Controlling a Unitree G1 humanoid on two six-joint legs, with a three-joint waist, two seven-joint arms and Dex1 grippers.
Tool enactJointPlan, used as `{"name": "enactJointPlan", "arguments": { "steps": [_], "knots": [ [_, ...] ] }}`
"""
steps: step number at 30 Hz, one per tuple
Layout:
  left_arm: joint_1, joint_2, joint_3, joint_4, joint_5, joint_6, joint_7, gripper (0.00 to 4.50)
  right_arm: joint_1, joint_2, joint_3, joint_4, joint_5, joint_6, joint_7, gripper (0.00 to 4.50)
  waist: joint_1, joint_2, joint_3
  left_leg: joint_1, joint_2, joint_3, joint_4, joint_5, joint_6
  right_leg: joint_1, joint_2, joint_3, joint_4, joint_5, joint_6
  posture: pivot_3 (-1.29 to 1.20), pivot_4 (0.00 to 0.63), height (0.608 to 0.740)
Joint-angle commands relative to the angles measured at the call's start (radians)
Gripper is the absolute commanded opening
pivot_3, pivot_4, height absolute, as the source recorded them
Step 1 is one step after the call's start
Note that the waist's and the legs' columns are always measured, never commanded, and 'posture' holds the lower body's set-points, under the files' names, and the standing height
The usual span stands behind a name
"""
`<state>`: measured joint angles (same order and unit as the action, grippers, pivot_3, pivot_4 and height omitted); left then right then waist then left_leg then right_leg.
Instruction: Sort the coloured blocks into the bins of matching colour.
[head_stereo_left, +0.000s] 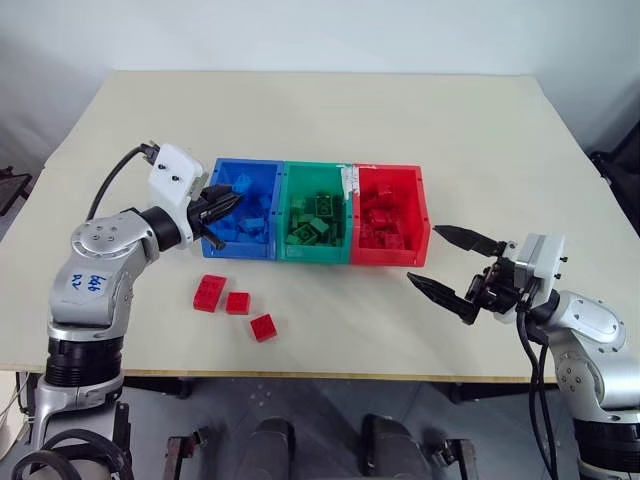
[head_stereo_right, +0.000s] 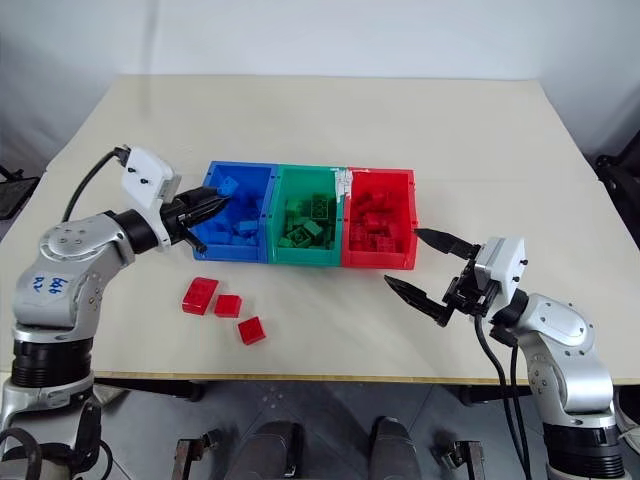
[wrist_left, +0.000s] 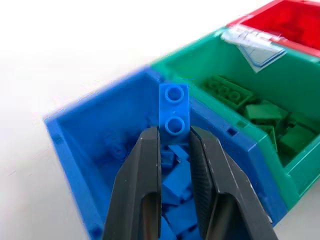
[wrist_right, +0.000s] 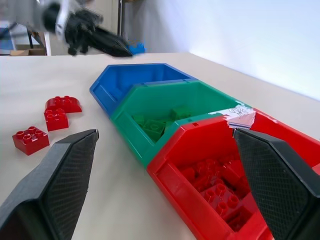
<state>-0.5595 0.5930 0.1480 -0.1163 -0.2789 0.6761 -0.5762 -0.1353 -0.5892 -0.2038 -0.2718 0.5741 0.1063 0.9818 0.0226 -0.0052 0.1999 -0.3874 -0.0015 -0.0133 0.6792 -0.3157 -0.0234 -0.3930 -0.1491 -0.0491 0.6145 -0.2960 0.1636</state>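
Cream table (head_stereo_left: 320, 120) across most of the frame, wall behind at top.

Three joined bins at centre, slightly left: blue bin (head_stereo_left: 262, 170) leftmost, green bin (head_stereo_left: 316, 172) in the middle, red bin (head_stereo_left: 421, 215) rightmost. Each part-filled with bricks of its own colour. Scrap of clear tape or label on the rim between green and red.

Left gripper (head_stereo_left: 228, 204) at left of centre, level, tips over the near left part of the blue bin. Fingers (wrist_left: 142, 175) nearly together, clamped on a small blue block (wrist_left: 174, 114), two studs showing, held above the blue bricks in the bin.

Right gripper (head_stereo_left: 455, 266) at lower right, just beside the red bin's right end, touching nothing. Fingers spread wide, nothing between them.

Three red blocks (head_stereo_left: 237, 304) loose on the table, lower left of centre, in front of the blue bin: a longer one leftmost, two square ones trailing toward the right and the near edge. Close together, apart from the bins.
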Motion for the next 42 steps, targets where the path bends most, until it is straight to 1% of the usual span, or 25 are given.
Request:
{"name": "enactJointPlan", "arguments": {
  "steps": [1, 4, 6, 11, 14, 16, 19, 21, 25, 28, 30, 31, 32, 34, 39, 42],
  "knots": [
    [-0.016, 0.005, 0.016, 0.008, -0.03, -0.028, -0.027, 1.74, -0.044, -0.021, -0.003, 0.014, -0.007, -0.033, 0.032, 4.5, -0.001, -0.001, 0.0, 0.0, 0.0, 0.0, 0.0, 0.0, 0.0, 0.0, 0.0, 0.0, 0.0, 0.0, 0.0, 0.0, 0.15, 0.74],
    [0.049, 0.027, 0.051, -0.009, -0.024, -0.1, -0.047, 2.69, -0.082, -0.016, 0.023, 0.047, -0.016, -0.039, 0.066, 4.5, -0.007, -0.001, 0.0, 0.0, 0.0, 0.0, 0.0, 0.0, 0.0, -0.001, 0.0, 0.0, 0.0, 0.0, 0.0, 0.0, 0.15, 0.74],
    [0.141, 0.046, 0.123, -0.041, -0.049, -0.172, -0.085, 3.33, -0.107, -0.01, 0.046, 0.068, -0.018, -0.04, 0.093, 4.5, -0.018, 0.0, 0.0, 0.0, 0.0, 0.0, -0.001, 0.0, 0.0, -0.001, 0.0, 0.0, 0.0, 0.0, 0.0, 0.0, 0.15, 0.74],
    [0.4, 0.078, 0.328, -0.128, -0.139, -0.313, -0.206, 3.33, -0.155, -0.014, 0.119, 0.12, -0.036, -0.055, 0.189, 4.5, -0.029, -0.001, 0.0, 0.0, 0.001, 0.001, -0.004, 0.0, 0.0, -0.001, 0.0, 0.0, -0.002, 0.0, 0.0, 0.0, 0.15, 0.74],
    [0.564, 0.103, 0.439, -0.136, -0.175, -0.377, -0.296, 3.89, -0.186, -0.019, 0.167, 0.152, -0.053, -0.066, 0.254, 4.5, -0.026, -0.001, 0.0, 0.0, 0.001, 0.001, -0.004, 0.0, 0.0, -0.001, 0.0, 0.0, -0.003, 0.0, 0.0, 0.0, 0.15, 0.74],
    [0.675, 0.114, 0.507, -0.116, -0.193, -0.431, -0.367, 4.49, -0.205, -0.022, 0.194, 0.174, -0.064, -0.075, 0.295, 4.5, -0.025, -0.001, 0.0, 0.0, 0.001, 0.001, -0.003, 0.0, 0.0, -0.001, 0.0, 0.0, -0.003, 0.0, 0.0, 0.0, 0.15, 0.74],
    [0.766, 0.108, 0.561, -0.072, -0.182, -0.514, -0.4, 4.49, -0.217, -0.029, 0.225, 0.201, -0.085, -0.088, 0.342, 4.5, -0.015, -0.001, 0.0, 0.0, 0.001, 0.001, -0.003, -0.001, 0.001, 0.0, 0.0, 0.0, -0.003, 0.0, -0.001, 0.0, 0.15, 0.74],
    [0.792, 0.104, 0.563, -0.072, -0.177, -0.541, -0.4, 4.49, -0.217, -0.03, 0.233, 0.207, -0.088, -0.091, 0.359, 4.5, -0.01, -0.001, 0.0, 0.0, 0.001, 0.0, -0.002, -0.002, 0.001, 0.0, 0.0, 0.0, -0.004, 0.0, -0.001, 0.0, 0.15, 0.74],
    [0.825, 0.118, 0.485, -0.193, -0.208, -0.49, -0.416, 4.49, -0.208, -0.041, 0.22, 0.215, -0.093, -0.088, 0.363, 4.5, -0.004, -0.001, 0.0, 0.0, 0.001, 0.0, -0.001, -0.002, 0.001, 0.001, 0.0, 0.0, -0.003, 0.0, -0.001, 0.0, 0.15, 0.74],
    [0.805, 0.152, 0.389, -0.31, -0.232, -0.407, -0.41, 4.49, -0.193, -0.059, 0.192, 0.219, -0.1, -0.085, 0.341, 4.5, -0.002, -0.001, 0.0, 0.0, 0.001, 0.0, -0.001, -0.002, 0.001, 0.0, 0.0, 0.0, -0.003, 0.0, -0.001, 0.0, 0.15, 0.74],
    [0.771, 0.193, 0.286, -0.391, -0.245, -0.315, -0.397, 4.49, -0.168, -0.073, 0.174, 0.21, -0.098, -0.078, 0.328, 4.5, -0.001, -0.001, 0.0, 0.0, 0.001, 0.0, -0.001, -0.002, 0.001, 0.0, 0.0, 0.0, -0.003, 0.0, -0.001, 0.0, 0.15, 0.74],
    [0.75, 0.22, 0.218, -0.43, -0.232, -0.298, -0.412, 4.49, -0.146, -0.083, 0.165, 0.2, -0.097, -0.075, 0.324, 4.5, 0.0, -0.001, 0.0, 0.0, 0.001, 0.0, 0.0, -0.002, 0.001, 0.0, 0.0, 0.0, -0.002, 0.0, -0.001, 0.0, 0.15, 0.74],
    [0.707, 0.233, 0.149, -0.452, -0.213, -0.261, -0.393, 4.49, -0.121, -0.095, 0.156, 0.187, -0.098, -0.074, 0.32, 4.5, 0.001, -0.001, 0.0, 0.0, 0.001, 0.0, -0.001, -0.002, 0.001, 0.0, 0.0, 0.0, -0.003, 0.0, -0.001, 0.0, 0.15, 0.74],
    [0.643, 0.249, 0.059, -0.463, -0.172, -0.203, -0.345, 4.49, -0.089, -0.108, 0.144, 0.164, -0.1, -0.071, 0.307, 4.5, -0.001, -0.001, 0.0, 0.0, 0.001, 0.0, -0.001, -0.002, 0.001, 0.001, 0.0, 0.0, -0.003, 0.0, -0.001, 0.0, 0.15, 0.74],
    [0.543, 0.271, -0.102, -0.469, -0.084, -0.048, -0.241, 4.49, -0.033, -0.121, 0.116, 0.099, -0.091, -0.05, 0.263, 4.5, -0.023, 0.0, 0.0, 0.001, 0.001, 0.001, -0.002, -0.002, 0.001, 0.0, 0.0, 0.001, -0.002, 0.0, -0.001, 0.0, 0.15, 0.74],
    [0.484, 0.273, -0.183, -0.445, -0.015, 0.01, -0.185, 4.49, 0.013, -0.127, 0.098, 0.047, -0.085, -0.033, 0.233, 4.5, -0.021, 0.0, 0.0, 0.001, 0.001, 0.001, -0.002, -0.002, 0.001, 0.0, 0.0, 0.001, -0.002, 0.0, -0.001, 0.0, 0.15, 0.74]
  ]
}}
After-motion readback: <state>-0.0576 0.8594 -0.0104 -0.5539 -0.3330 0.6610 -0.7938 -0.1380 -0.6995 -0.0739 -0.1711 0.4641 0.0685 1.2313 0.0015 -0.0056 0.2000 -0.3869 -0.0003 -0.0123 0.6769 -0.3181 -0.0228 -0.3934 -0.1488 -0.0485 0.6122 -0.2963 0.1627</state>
